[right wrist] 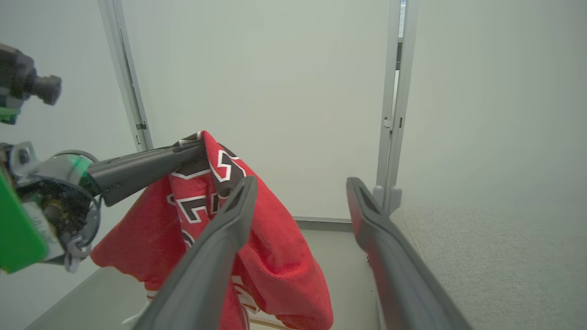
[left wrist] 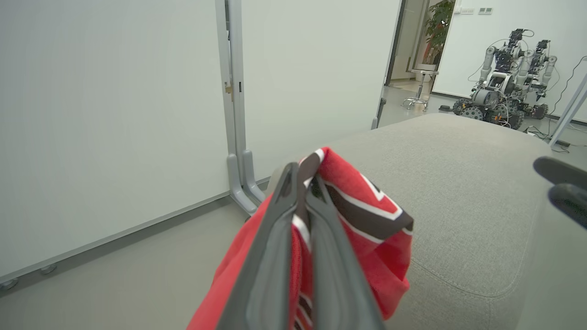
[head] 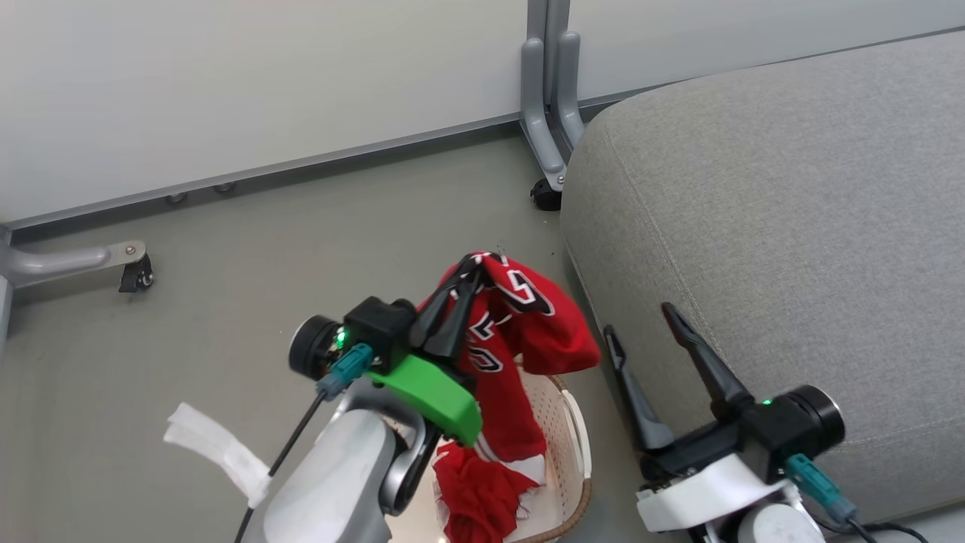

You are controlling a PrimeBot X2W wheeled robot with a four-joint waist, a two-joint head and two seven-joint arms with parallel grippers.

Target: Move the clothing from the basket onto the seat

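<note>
Clothing (head: 528,332) hangs pinched in the left gripper (head: 475,262) above the basket (head: 582,451); right gripper (head: 638,319) gapes empty.

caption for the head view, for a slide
Left gripper shut on a red numbered jersey, its lower end hanging into the basket beside the grey seat; right gripper open, empty.

The light is bright, even and diffuse in all three views, and it seems to come from above. On the floor (head: 226,302) only a faint soft shadow lies along the edge of the seat (head: 791,226). In the left wrist view the near jaws of the left gripper (left wrist: 302,166) are out of focus. The right wrist view is hazy at its right side, and its left partition post (right wrist: 128,91) leans from the wide lens
</note>
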